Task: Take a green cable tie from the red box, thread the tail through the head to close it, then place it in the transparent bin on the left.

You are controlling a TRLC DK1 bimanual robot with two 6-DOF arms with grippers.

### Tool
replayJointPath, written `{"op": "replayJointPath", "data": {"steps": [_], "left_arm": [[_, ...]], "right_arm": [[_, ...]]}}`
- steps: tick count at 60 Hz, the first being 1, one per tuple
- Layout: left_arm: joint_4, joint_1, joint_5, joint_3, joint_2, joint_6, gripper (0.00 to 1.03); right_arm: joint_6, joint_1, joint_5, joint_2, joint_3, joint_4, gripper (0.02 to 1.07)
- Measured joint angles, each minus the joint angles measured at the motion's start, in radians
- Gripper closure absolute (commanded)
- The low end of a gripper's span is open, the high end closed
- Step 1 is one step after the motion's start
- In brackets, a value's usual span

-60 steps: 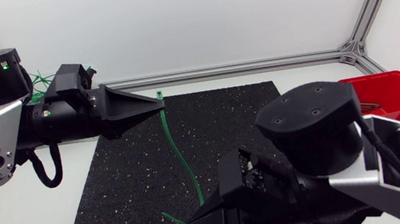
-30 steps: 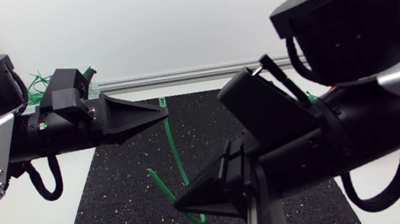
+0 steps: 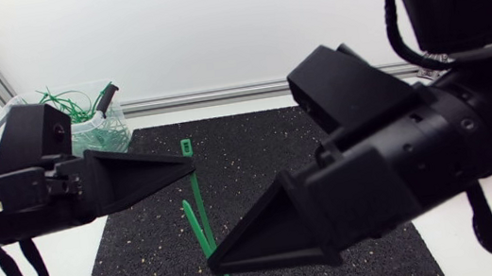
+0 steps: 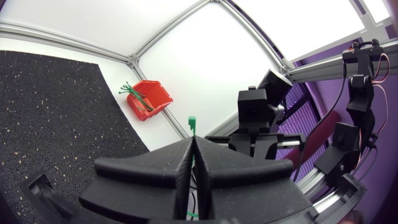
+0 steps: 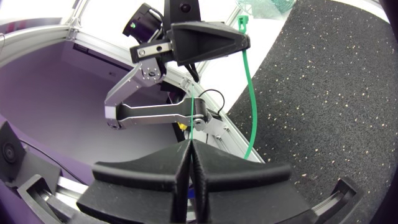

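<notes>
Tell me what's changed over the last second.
The right end effector swung up toward the camera, carrying the tail of the tie with it. The left end effector shifted toward the table's near side with the tie's head. Both stayed shut on the tie; the mat did not move.

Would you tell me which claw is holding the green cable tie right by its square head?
The left claw: the head of the green cable tie sticks out just past its tip, whereas the right claw pinches the strap much farther along.
</notes>
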Motion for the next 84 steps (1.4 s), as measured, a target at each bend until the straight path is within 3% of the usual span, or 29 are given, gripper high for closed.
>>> {"op": "replayJointPath", "data": {"steps": [25, 40, 54, 84], "left_arm": [[-0.017, -0.066, -0.116, -0.046, -0.116, 0.053, 1.00], [-0.017, -0.163, -0.258, -0.048, -0.128, 0.101, 1.00], [-0.009, -0.232, -0.362, -0.058, -0.141, 0.141, 1.00], [0.017, -0.260, -0.450, -0.080, -0.171, 0.182, 1.00]], "right_arm": [[0.256, -0.066, -0.128, 0.058, 0.097, -0.051, 1.02], [0.341, -0.116, -0.218, 0.085, 0.174, -0.107, 1.02], [0.362, -0.142, -0.232, 0.123, 0.232, -0.189, 1.02], [0.426, -0.170, -0.280, 0.163, 0.237, -0.203, 1.02]]}}
